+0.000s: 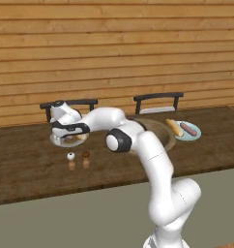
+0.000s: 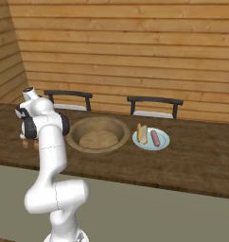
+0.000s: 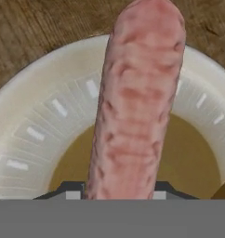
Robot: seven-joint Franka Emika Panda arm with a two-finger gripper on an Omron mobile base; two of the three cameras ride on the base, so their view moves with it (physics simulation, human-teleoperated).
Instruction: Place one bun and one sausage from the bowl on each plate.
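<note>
Sausage (image 3: 137, 97) held level between the closed jaws is the piece in play, hanging over the near plate (image 3: 35, 116), which already carries a bun (image 3: 179, 158) off to one side. From largest to smallest: the counter (image 1: 32, 164) is long and dark; the wooden bowl (image 2: 97, 133) sits mid-counter, between the two plates; the far plate (image 2: 162, 142) already has its bun and sausage; the near plate (image 1: 58, 141) lies under the hand at the arm's left reach. My worry is the release. The sausage is round and gripped near one end, so if it is let go while high or tilted it could tip, roll across the bun and slide over the shallow rim onto the counter. Two small shakers (image 1: 70, 156) stand just in front of that plate, and a low retreat of the hand could knock them.
</note>
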